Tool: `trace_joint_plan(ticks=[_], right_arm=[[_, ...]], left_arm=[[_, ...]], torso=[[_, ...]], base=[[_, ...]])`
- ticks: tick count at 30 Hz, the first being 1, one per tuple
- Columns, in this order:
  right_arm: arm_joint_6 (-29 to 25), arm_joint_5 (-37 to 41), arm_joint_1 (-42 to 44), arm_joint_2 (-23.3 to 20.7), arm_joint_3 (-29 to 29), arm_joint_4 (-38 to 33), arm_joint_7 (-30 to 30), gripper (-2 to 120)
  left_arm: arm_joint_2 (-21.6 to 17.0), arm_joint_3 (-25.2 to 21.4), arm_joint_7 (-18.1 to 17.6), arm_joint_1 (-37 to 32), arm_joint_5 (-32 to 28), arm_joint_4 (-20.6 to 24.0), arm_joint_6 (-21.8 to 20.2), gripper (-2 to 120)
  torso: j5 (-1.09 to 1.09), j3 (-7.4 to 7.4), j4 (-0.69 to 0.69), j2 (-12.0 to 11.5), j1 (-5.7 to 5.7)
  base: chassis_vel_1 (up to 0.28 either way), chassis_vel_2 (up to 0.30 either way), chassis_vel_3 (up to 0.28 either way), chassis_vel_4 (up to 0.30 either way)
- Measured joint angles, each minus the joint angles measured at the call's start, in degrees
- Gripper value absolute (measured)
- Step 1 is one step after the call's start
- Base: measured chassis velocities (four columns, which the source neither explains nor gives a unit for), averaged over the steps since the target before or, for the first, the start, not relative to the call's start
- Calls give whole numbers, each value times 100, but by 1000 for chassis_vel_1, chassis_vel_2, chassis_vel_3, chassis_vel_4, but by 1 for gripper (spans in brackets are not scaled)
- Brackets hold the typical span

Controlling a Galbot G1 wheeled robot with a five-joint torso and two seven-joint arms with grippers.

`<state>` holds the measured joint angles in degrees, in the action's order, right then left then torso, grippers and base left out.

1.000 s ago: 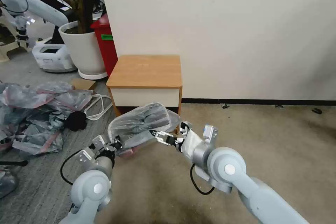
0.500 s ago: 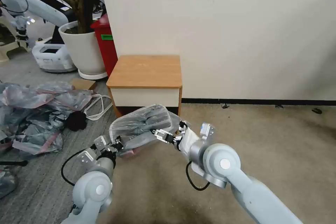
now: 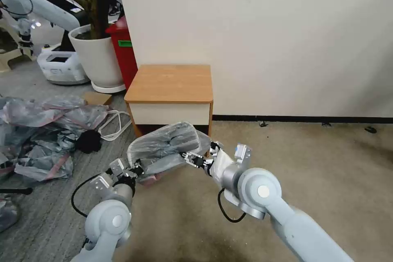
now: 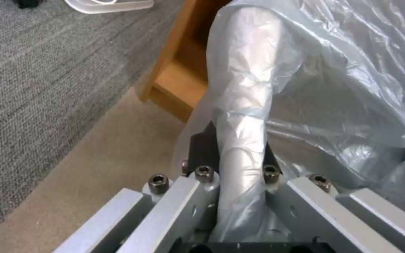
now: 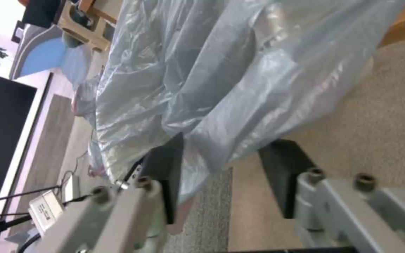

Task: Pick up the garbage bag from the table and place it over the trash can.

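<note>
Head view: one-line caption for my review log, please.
Both grippers, left gripper and right gripper, at the garbage bag draped before the table.

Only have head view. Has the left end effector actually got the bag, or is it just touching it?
Observer: Left wrist view: a fold of the garbage bag runs between the fingers of the left end effector, which are clamped on it.
Operator: Right one?
Observer: Right wrist view: the right end effector is open. The bag's edge hangs into the gap, against one pad.
Operator: Table close?
Observer: Left wrist view: the leg and lower shelf of the table sit just beyond the bag.
</note>
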<state>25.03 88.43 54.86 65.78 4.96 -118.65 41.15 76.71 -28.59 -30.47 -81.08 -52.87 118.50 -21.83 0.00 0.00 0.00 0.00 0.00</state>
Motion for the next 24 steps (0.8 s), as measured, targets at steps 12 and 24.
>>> trace_joint_plan(ticks=[12, 24], right_arm=[[6, -53, 79, -51, -12, -78, -98, 6], [-31, -348, 182, -74, 42, -37, -222, 0]], left_arm=[[-1, -16, 0, 8, 12, -18, 8, 2], [1, -11, 0, 32, 1, -19, 102, 2]], torso=[[1, 0, 0, 0, 0], [0, 0, 0, 0, 0]], base=[[0, 0, 0, 0], [0, 0, 0, 0]])
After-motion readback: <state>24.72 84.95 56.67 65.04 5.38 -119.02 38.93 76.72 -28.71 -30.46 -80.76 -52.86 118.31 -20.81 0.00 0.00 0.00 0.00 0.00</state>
